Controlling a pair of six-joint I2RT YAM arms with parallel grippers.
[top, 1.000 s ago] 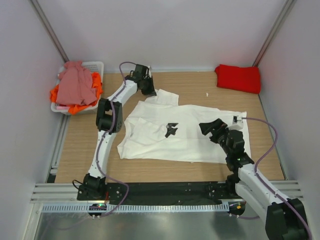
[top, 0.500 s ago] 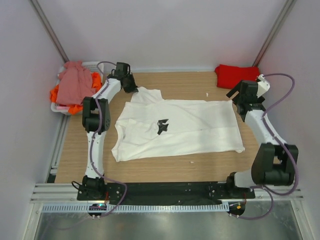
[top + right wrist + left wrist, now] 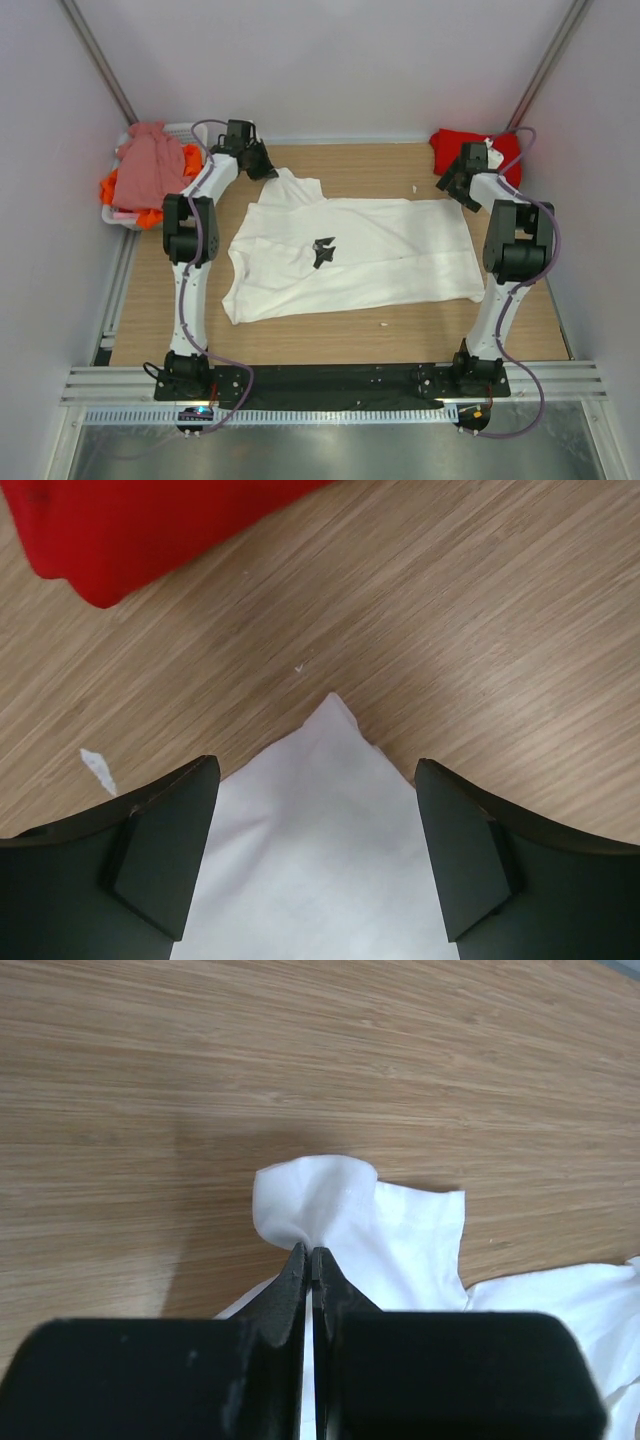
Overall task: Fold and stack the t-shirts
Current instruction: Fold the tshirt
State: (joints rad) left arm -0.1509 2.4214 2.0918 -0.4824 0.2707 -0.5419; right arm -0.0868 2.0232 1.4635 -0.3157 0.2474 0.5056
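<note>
Soft white t-shirt (image 3: 385, 250) on woodgrain tabletop (image 3: 370, 170): left jaws pinch a puckered fold, right jaws wide over its pointy corner.

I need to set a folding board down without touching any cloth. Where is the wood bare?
Widest bare patch: the table strip between the near hem of the white t-shirt and the arm bases. A smaller one lies along the far edge, between left gripper and right gripper. Crowded: the far left by the basket, far right by the red t-shirt.

Left arm (image 3: 190, 232) far forward, jaws pinched together; right arm (image 3: 517, 240) likewise (jaws spread wide).
</note>
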